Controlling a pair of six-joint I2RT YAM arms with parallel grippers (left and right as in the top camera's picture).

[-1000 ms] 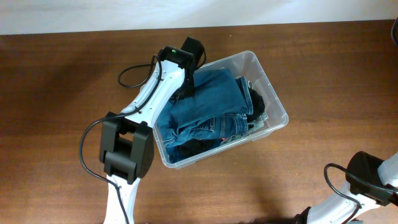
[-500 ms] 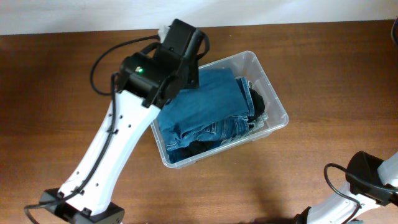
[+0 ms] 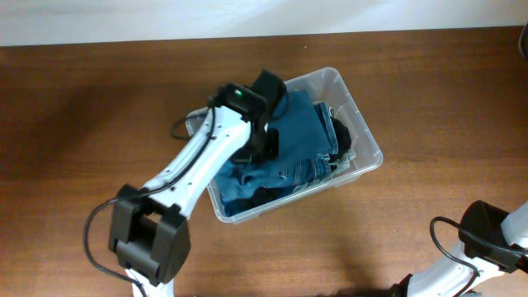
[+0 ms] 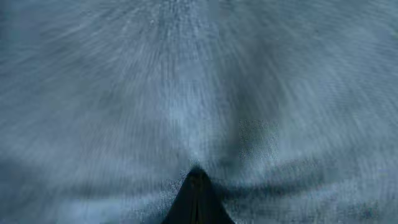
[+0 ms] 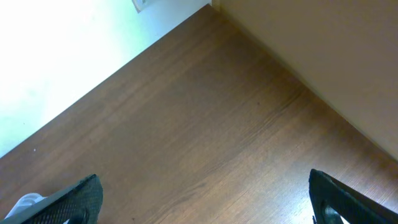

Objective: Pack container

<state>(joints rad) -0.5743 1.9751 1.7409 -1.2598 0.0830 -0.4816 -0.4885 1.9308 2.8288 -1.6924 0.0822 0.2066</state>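
Over the tub, mid-table: the left gripper (image 4: 198,182) is clenched shut, tips together, nose-down on the blue jeans (image 3: 307,130) inside the container (image 3: 369,132). Looks like a tamp-down step to me, not a grab. Can't see any cloth pinched btwn the tips, tho the wrist cam is all blurry denim so idk for sure.

How I'd do it: push straight down w/ the closed tips on the thick middle of the fold, not near the edge, bc the tub is light clear plastic and prob slides or tips on the wood table (image 3: 429,66) if you lean sideways. Go slow, denim springs back.

Materials: jeans are heavy woven cotton, bunched w/ seams and stitching showing toward the front wall, top fold smoother. Something dark and soft (image 3: 342,139) is wedged at the right end. Tub has rounded corners, thick rim, sits skewed on the table.

Right gripper (image 5: 205,200) is spread wide, holding nothing, parked over bare wood well away from the tub.
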